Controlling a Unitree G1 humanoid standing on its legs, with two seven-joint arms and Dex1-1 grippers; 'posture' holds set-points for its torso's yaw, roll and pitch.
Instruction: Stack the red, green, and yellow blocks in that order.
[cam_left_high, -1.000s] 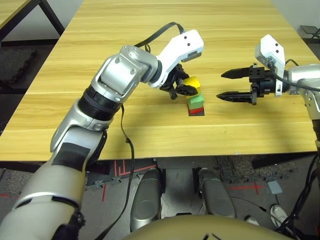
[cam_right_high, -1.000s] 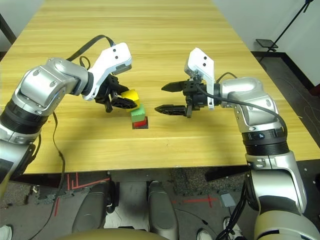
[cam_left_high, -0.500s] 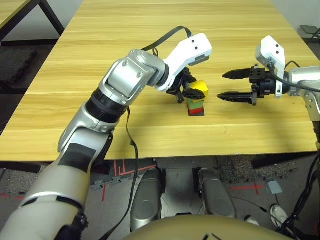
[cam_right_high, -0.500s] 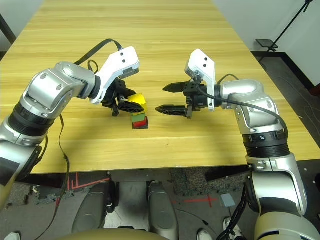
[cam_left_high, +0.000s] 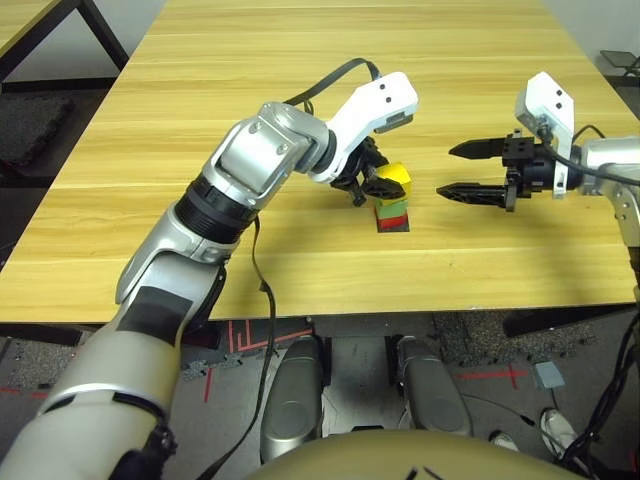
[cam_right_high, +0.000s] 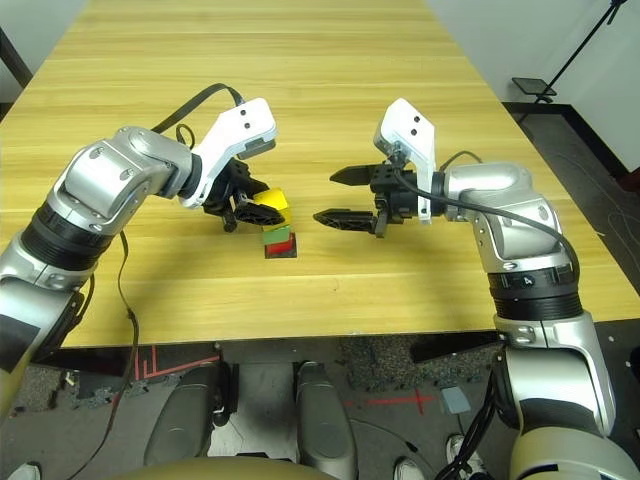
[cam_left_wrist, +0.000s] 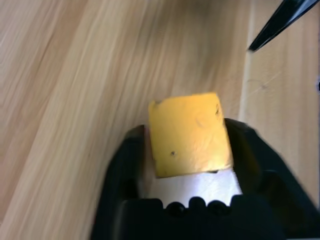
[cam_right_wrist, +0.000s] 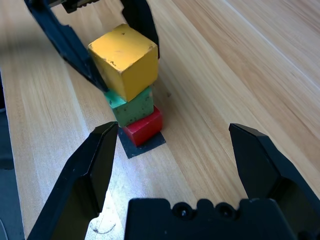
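Yellow block (cam_left_high: 393, 181) sits topmost on the stack, over the green block (cam_left_high: 392, 206) and the red block (cam_left_high: 394, 220), all on a small black pad (cam_left_high: 392, 226) on the wooden tabletop (cam_left_high: 250, 90).

Left eye view: my left hand (cam_left_high: 378, 187) is at the yellow block on the side away from my right hand (cam_left_high: 474, 170), its dark fingers flanking the cube. The right hand hangs well apart from the stack with fingers spread wide and nothing between them. I judge this to be the last step, placing the yellow block.

Left wrist view: the yellow block (cam_left_wrist: 189, 134) lies between the two fingers (cam_left_wrist: 123, 165). They stand beside its faces; I cannot tell whether they press it or have let go.

Right wrist view: the stack is in order, red (cam_right_wrist: 144, 126) lowest, green (cam_right_wrist: 131, 106) above, yellow (cam_right_wrist: 124, 59) on top. The yellow cube is turned out of line with the green one and overhangs it slightly. The left hand's fingers (cam_right_wrist: 61, 41) stand close on either side.

Next move, in my judgement: spread the left hand fully and withdraw straight back from the stack without brushing it. The twisted, overhanging top cube is the risk; a nudge could topple it. Nothing else stands near the stack.
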